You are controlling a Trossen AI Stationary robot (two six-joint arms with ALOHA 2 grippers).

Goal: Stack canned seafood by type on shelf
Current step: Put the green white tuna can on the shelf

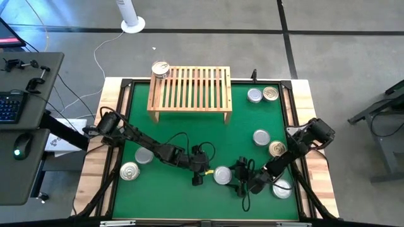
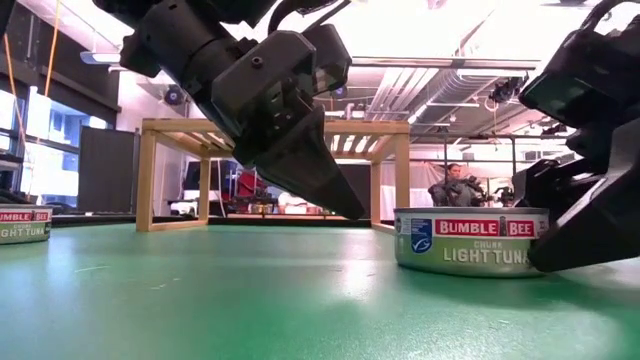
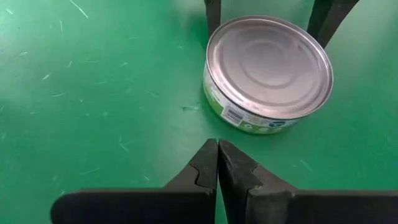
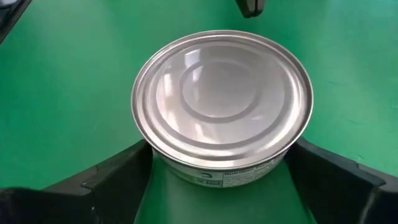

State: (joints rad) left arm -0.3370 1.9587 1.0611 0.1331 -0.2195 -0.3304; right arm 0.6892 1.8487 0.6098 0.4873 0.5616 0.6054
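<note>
Straddling a silver tuna tin (image 4: 221, 106) near the front of the green mat (image 1: 189, 139), right gripper (image 4: 217, 180) spread wide, not yet clamped. Left gripper (image 3: 217, 171) pinched together just beside. Rigid, dense, slick metal — best squeezed across the low side wall.

My arms are dark and jointed, trailing black cables; my left tool (image 3: 217, 163) has tapered, notched black fingers.

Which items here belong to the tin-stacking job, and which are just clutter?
Job:
- short round silver tuna tin between the right tool fingers
- other round tins on the green mat
- tin on the light-wood slatted shelf

Clutter:
- black keyboard, black mouse on the grey side desk
- white pole base
</note>
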